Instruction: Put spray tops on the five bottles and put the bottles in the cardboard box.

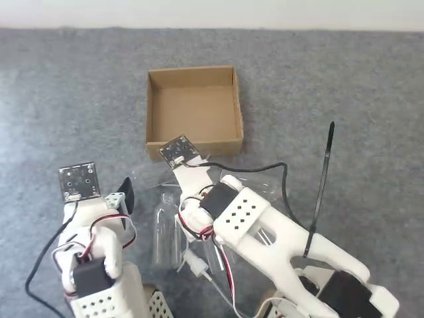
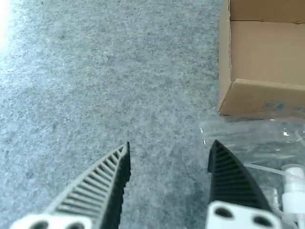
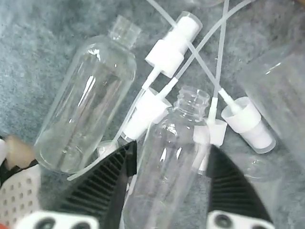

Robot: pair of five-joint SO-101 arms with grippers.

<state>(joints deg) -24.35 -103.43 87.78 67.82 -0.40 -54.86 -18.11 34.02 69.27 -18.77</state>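
Clear uncapped plastic bottle [image 3: 176, 129] lies inside the wide-spread right gripper [image 3: 171, 145] — left gripper [image 2: 170, 143] a little wider over grey carpeted surface [image 2: 95, 71].

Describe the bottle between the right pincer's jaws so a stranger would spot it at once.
Start at the cardboard box; just before its near wall lies a clutter of white spray tops and clear bottles. The bottle sits between the right pincer's jaws, uncapped neck pointing away; its neighbour lies free outside them.

Soft, even light across the table [image 1: 66, 86].
Faint shade inside the cardboard box [image 1: 192, 109]; white glints on the bottles [image 3: 86, 109].
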